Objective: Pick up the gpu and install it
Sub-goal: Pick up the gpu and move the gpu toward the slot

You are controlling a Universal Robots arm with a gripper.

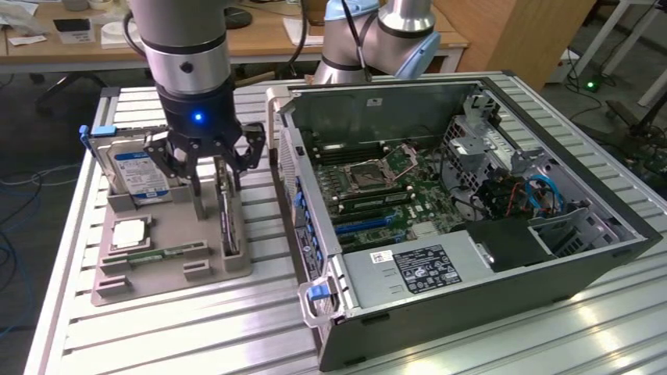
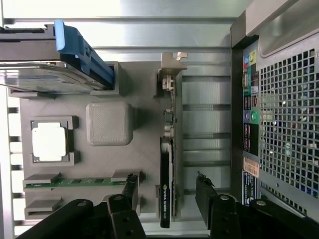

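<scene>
The gripper (image 1: 214, 173) hung wide open and empty, fingers (image 2: 204, 194) straddling the gpu (image 1: 227, 226), which stood on edge in the grey tray (image 1: 146, 283) at nine o'clock from the computer case (image 1: 583, 258). Closing off-centre could have tilted the thin card, jamming it.

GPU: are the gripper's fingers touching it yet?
Apart. The wrist view shows the open gripper straddling the gpu, with a clear gap between each finger and the card.
</scene>
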